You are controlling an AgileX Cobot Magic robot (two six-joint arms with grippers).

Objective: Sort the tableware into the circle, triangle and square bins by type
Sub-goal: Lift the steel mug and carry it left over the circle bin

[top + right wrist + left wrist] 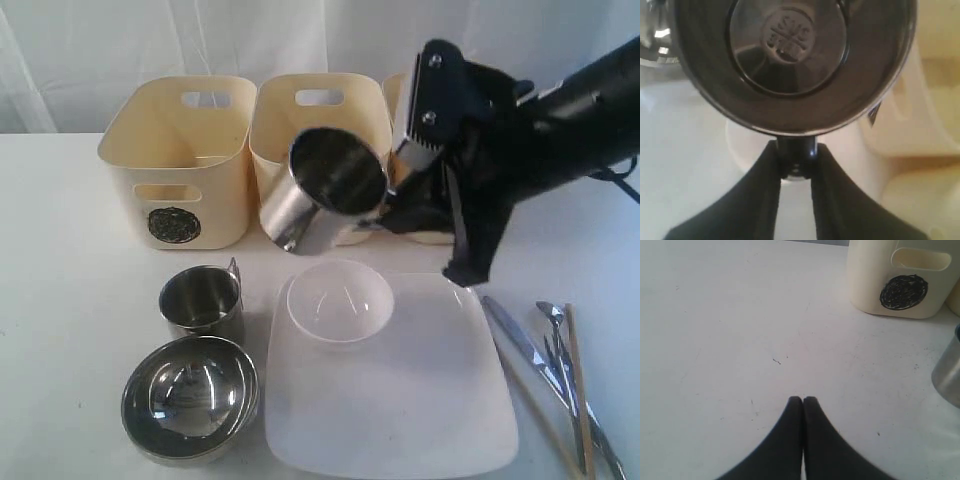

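My right gripper (390, 208) (796, 161) is shut on the handle of a steel mug (325, 190) (790, 60). It holds the mug tilted in the air in front of the middle bin (320, 108), above the small white bowl (340, 300). That bowl sits on the large white square plate (400, 400). A second steel mug (203, 300) and a steel bowl (190, 397) stand at the front left. Steel cutlery (545, 355) and wooden chopsticks (578, 390) lie at the right. My left gripper (803, 399) is shut and holds nothing over bare table; it does not show in the exterior view.
Three cream bins stand in a row at the back. The left one (180, 160) (900, 280) carries a black circle mark. The right one (393, 95) is mostly hidden behind my right arm. The standing mug's side (947, 370) shows at the edge of the left wrist view.
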